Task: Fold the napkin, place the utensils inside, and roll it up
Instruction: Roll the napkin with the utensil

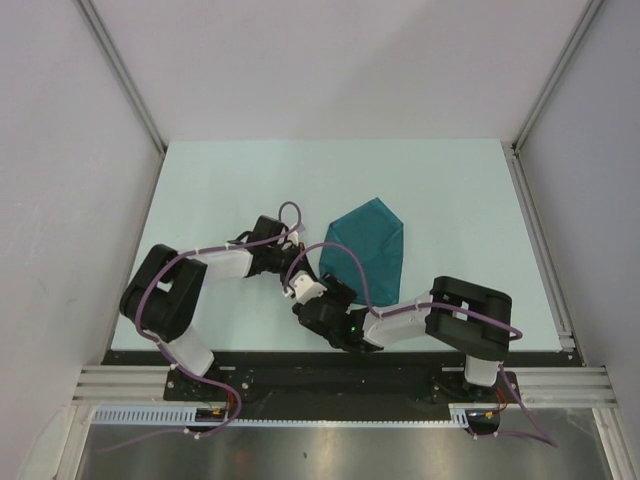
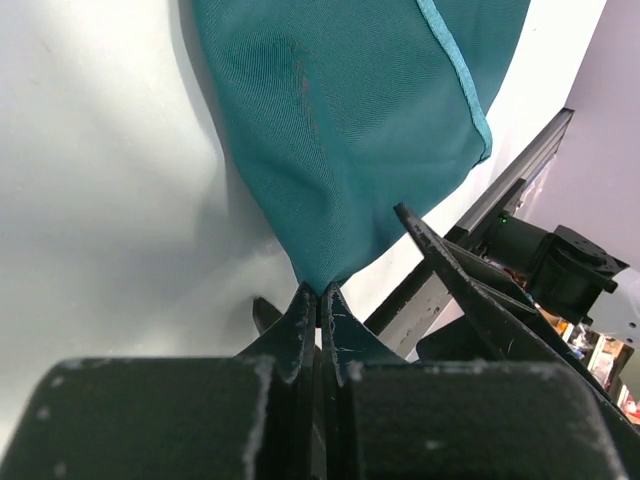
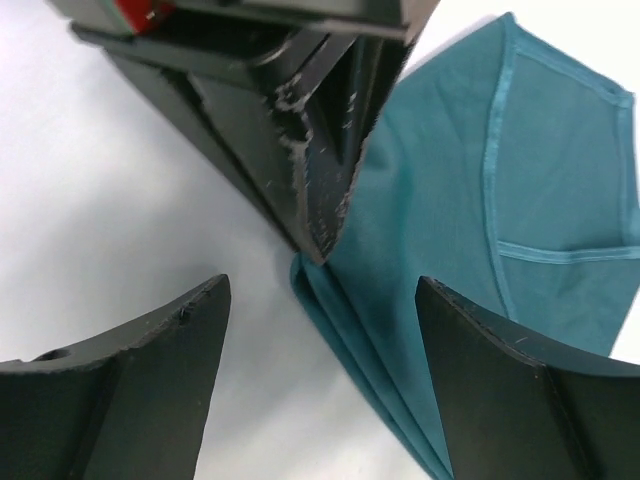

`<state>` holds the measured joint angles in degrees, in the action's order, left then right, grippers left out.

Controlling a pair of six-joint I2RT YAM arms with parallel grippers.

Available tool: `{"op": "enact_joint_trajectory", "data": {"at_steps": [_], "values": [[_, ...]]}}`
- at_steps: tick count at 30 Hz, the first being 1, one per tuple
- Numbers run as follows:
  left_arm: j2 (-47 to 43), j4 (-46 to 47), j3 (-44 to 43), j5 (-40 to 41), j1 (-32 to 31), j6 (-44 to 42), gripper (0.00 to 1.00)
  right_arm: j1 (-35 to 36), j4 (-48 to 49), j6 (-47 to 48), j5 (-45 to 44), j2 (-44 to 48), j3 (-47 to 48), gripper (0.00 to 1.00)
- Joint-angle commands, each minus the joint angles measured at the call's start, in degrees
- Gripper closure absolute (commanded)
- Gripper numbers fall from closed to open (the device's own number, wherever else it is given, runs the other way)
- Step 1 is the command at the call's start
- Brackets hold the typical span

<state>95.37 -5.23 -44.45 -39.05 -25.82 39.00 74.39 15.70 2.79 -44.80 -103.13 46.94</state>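
The teal napkin [image 1: 366, 246] lies folded on the pale table, its hemmed edges showing in the right wrist view [image 3: 520, 200]. My left gripper [image 2: 320, 297] is shut on the napkin's near-left corner, and the cloth [image 2: 350, 130] rises away from the pinch. In the top view the left gripper [image 1: 305, 260] meets my right gripper [image 1: 318, 290] at that corner. The right gripper [image 3: 322, 300] stands open, its fingers astride the napkin's layered folded edge just below the left gripper's fingers [image 3: 320, 190]. No utensils are in view.
The table [image 1: 200, 190] is boxed in by white walls at the back and sides. An aluminium rail [image 1: 540, 245] runs along its right edge. The arm bases sit on a black rail [image 1: 330, 385] at the near edge.
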Motion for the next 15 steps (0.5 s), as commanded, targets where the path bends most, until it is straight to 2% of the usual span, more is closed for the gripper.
{"op": "enact_joint_trajectory", "data": {"at_steps": [1, 15], "values": [[-0.10, -0.48, -1.87, -1.91, 1.04, -0.42, 1.00, 0.23, -1.37, -1.37, -7.58, -2.16, 1.93, 0.21], [-0.19, -1.01, -1.78, -1.73, 2.01, -1.03, 1.00, -0.39, -17.44, -13.24, -12.51, -0.84, -0.44, 0.31]]}}
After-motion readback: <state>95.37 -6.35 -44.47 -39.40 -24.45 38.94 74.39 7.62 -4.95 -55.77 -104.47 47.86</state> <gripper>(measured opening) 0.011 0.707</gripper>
